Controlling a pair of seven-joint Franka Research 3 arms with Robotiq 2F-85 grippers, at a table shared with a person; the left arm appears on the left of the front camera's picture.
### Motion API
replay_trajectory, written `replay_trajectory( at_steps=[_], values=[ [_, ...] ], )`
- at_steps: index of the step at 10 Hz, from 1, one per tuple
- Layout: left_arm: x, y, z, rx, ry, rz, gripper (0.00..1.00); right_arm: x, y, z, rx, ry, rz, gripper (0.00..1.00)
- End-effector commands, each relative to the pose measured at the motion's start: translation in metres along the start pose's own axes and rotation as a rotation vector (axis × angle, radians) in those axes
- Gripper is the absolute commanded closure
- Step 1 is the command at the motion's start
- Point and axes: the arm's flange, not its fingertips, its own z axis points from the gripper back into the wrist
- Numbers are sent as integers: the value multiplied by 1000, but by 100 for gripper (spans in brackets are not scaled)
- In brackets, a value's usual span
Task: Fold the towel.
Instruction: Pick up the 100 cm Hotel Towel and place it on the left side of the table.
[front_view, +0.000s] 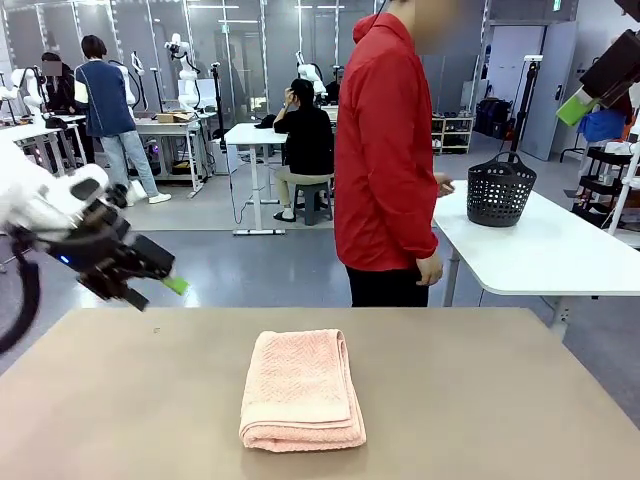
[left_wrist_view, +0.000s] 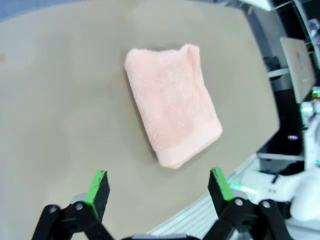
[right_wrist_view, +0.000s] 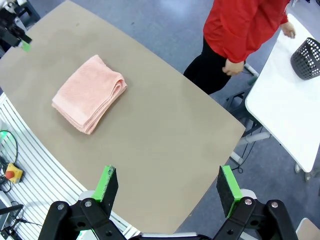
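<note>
towel (front_view: 302, 391) lies folded in a thick multi-layer rectangle near the middle of the tan table (front_view: 500, 400), long axis running from the robot's side toward the person (front_view: 385, 150). left gripper (left_wrist_view: 159, 190) hangs above the table's left part, fingers spread and empty, with the towel ahead of its fingertips. right gripper (right_wrist_view: 170, 190) is raised high and well apart, fingers likewise spread, nothing held. judgement: folding looks complete or nearly so; the left arm is nearer.
</note>
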Motion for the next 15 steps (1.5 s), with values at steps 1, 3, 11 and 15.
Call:
replay_trajectory(
  at_steps=[1,3,11,15],
  values=[
    [5,7,-53,-61,-13,47,0,0,0,0,2,0,2,0],
    [2,12,-96,-132,13,94,0,0,0,0,2,0,2,0],
    [-13,48,-203,-300,58,207,0,0,0,0,2,0,2,0],
    [-9,53,-244,-370,66,225,0,0,0,0,2,0,2,0]
  ],
)
